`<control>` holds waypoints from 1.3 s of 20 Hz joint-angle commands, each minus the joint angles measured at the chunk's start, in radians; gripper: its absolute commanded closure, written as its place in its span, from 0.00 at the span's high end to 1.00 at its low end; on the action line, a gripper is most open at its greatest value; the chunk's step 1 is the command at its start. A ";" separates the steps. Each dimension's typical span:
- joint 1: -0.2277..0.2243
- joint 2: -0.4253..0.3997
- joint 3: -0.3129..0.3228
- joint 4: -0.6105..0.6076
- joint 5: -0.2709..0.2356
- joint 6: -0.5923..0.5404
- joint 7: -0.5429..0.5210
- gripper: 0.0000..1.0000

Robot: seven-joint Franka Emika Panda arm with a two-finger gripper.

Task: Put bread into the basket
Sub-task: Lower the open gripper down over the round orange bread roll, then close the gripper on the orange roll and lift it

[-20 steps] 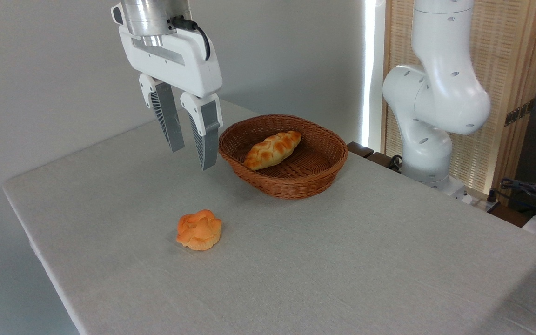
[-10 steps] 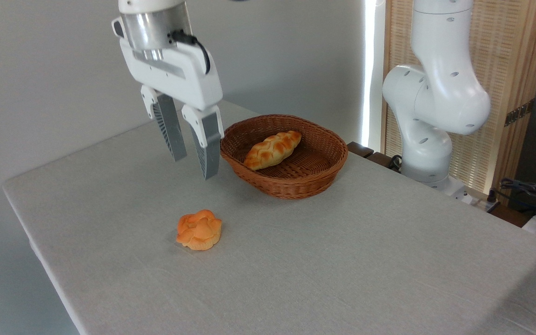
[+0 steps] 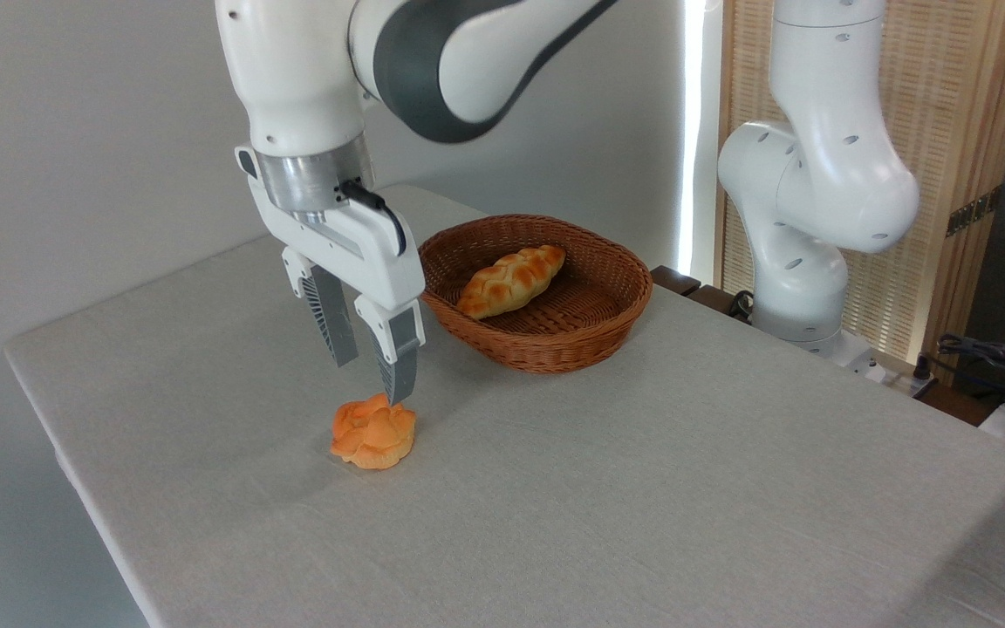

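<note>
Gripper (image 3: 373,382), jaws parted and empty, is hovering just above the bread (image 3: 373,431) lying on the surface (image 3: 642,488); centring both fingers around the bun before closing should be securing transfer to the basket (image 3: 546,344) behind-right.

Gripper (image 3: 372,382) open at frame centre-left, just above bun (image 3: 373,431) on table (image 3: 642,488); basket (image 3: 537,292) behind holds braided loaf (image 3: 511,279).
</note>
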 commanded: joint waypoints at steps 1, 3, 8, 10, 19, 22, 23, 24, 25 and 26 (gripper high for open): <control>-0.026 -0.015 0.004 -0.066 -0.053 0.069 0.004 1.00; -0.028 -0.015 0.004 -0.089 -0.053 0.086 0.006 1.00; -0.031 -0.012 0.004 -0.141 -0.051 0.150 0.013 1.00; -0.031 -0.009 0.004 -0.154 -0.051 0.199 0.013 1.00; -0.062 0.029 0.002 -0.167 -0.041 0.254 0.013 0.89; -0.062 0.029 0.002 -0.180 -0.041 0.262 0.013 0.85; -0.062 0.029 0.002 -0.181 -0.041 0.271 0.013 0.74; -0.062 0.029 0.002 -0.183 -0.041 0.273 0.015 0.66; -0.062 0.029 0.002 -0.181 -0.042 0.273 0.016 0.40; -0.062 0.029 0.002 -0.181 -0.041 0.273 0.025 0.24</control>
